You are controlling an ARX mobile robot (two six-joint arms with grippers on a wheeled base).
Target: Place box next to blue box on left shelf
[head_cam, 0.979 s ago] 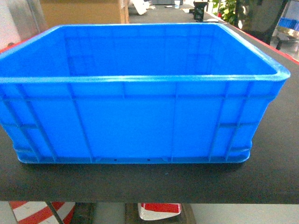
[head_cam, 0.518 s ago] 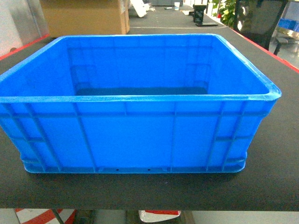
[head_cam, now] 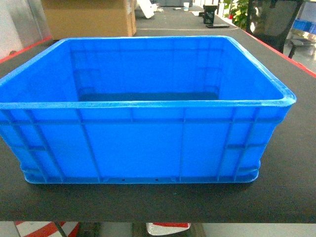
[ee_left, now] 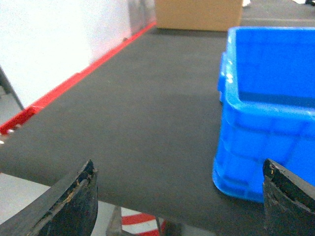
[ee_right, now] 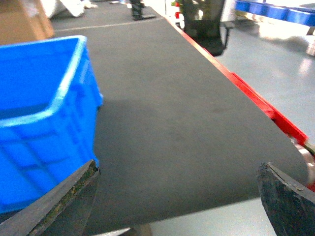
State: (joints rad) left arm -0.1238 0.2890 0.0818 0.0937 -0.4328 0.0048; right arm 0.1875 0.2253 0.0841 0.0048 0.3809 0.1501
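The box [head_cam: 133,143] is a large bright-blue open-top crate with ribbed walls, empty, standing on a black table [head_cam: 296,163] and filling the head view. Neither gripper shows in that view. In the left wrist view the left gripper [ee_left: 179,167] is open over the table's near edge, with the box [ee_left: 266,113] to its right and clear of the fingers. The right gripper [ee_right: 178,167] is open too, near the front edge, and the box [ee_right: 34,123] lies to its left, untouched. The other blue box and the left shelf are out of view.
A cardboard carton [head_cam: 89,17] stands at the table's far left end. A black chair [head_cam: 271,22] and a plant are beyond the far right corner. Red strips run along both long table edges [ee_left: 74,78]. Grey floor lies to the right [ee_right: 275,59].
Earlier the head view rose, so the box sits lower in frame and more of its floor shows. The box itself has not moved on the table.
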